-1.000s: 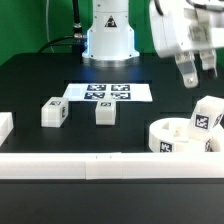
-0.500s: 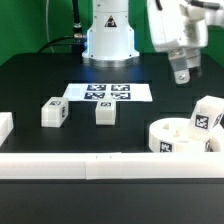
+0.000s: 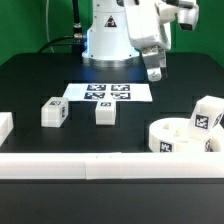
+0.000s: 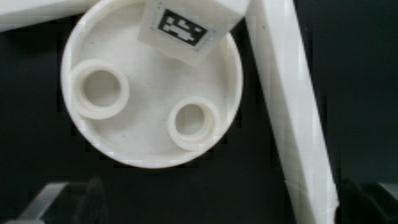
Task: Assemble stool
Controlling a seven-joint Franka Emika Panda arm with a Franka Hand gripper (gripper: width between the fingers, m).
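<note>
Change since the earlier frame: gripper (image 3: 153, 71) has travelled away from above the seat (image 3: 178, 132), toward the exterior view's left. All parts are unmoved.

Exterior view.
- Seat: lies flat, just behind the white bar (image 3: 90, 165).
- Fitted leg (image 3: 207, 115): upright on the seat, at its side toward the exterior view's right.
- Nearer loose leg (image 3: 104, 112): well apart from the seat, toward the exterior view's left.
- Farther loose leg (image 3: 53, 112): beyond that one, farther from the seat.
- Gripper: hangs high, near the seat's left edge.

Wrist view.
- Seat: two empty sockets (image 4: 96, 88) face up, with the fitted leg at its rim.
- Gripper: fingers spread, released, carrying nothing.

Progress, as judged: one leg of three is in. Two remain to fetch and fit.
</note>
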